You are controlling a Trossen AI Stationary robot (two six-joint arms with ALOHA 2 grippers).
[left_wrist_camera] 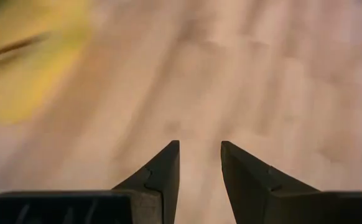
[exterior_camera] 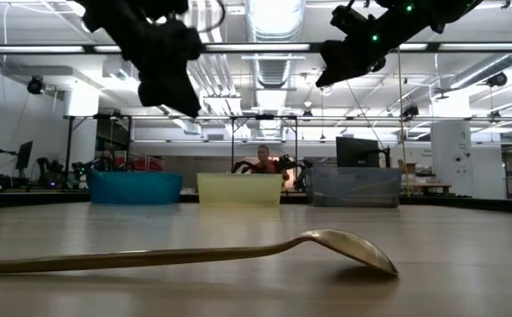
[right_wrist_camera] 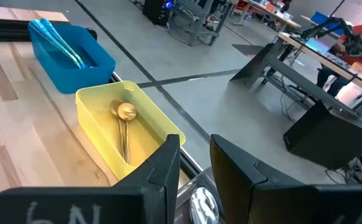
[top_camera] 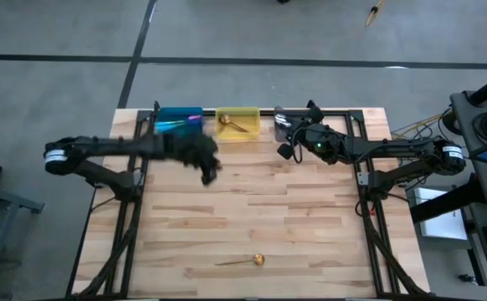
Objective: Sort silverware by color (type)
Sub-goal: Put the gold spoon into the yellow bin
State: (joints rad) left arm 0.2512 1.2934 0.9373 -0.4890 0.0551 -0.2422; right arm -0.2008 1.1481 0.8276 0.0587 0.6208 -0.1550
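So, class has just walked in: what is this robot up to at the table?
It is sorting spoons into bins by color. The blue bin holds teal-handled spoons, and the yellow bin holds a gold spoon. One more gold spoon lies on the table's near side. The left gripper, empty with jaws apart, hovers near the bins; the right gripper hangs above the gray bin.

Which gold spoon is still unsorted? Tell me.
The gold spoon lying alone on the bare table at its near edge. The other gold spoon already lies inside the yellow bin at the far edge.
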